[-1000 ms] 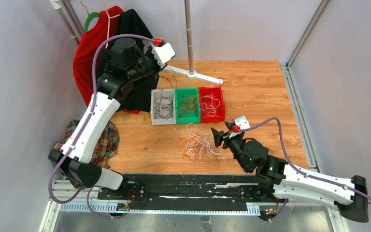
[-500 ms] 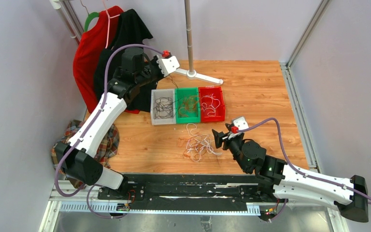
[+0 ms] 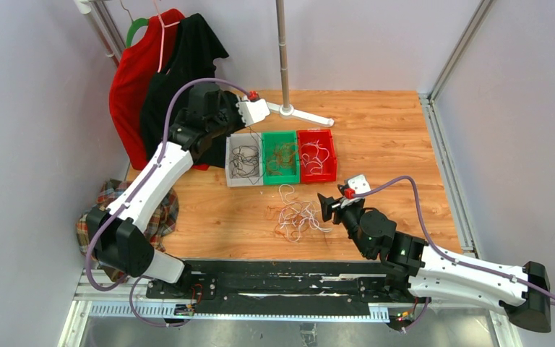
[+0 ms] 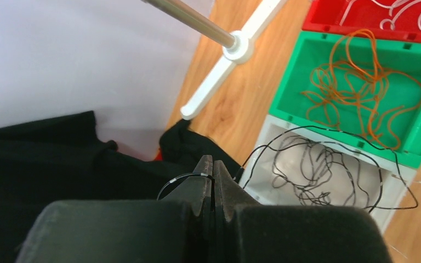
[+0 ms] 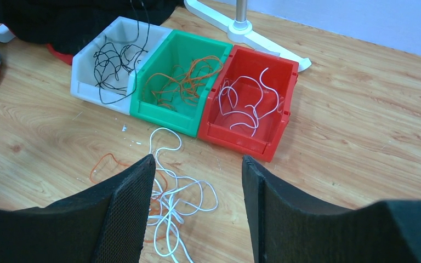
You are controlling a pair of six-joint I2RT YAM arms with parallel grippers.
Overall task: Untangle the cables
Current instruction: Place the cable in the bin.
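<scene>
Pinching thin black cable (image 4: 318, 128), left jaws | squiggly white-orange tangle (image 3: 298, 215)

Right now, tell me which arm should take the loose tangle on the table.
Right. The right gripper is open, just beside the tangle and facing it. The left gripper is shut on a black cable trailing into the white bin, farther away.

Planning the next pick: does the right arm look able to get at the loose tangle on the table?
Probably yes: the right hand is open and empty, and the tangle lies just ahead of it with nothing in between.
</scene>
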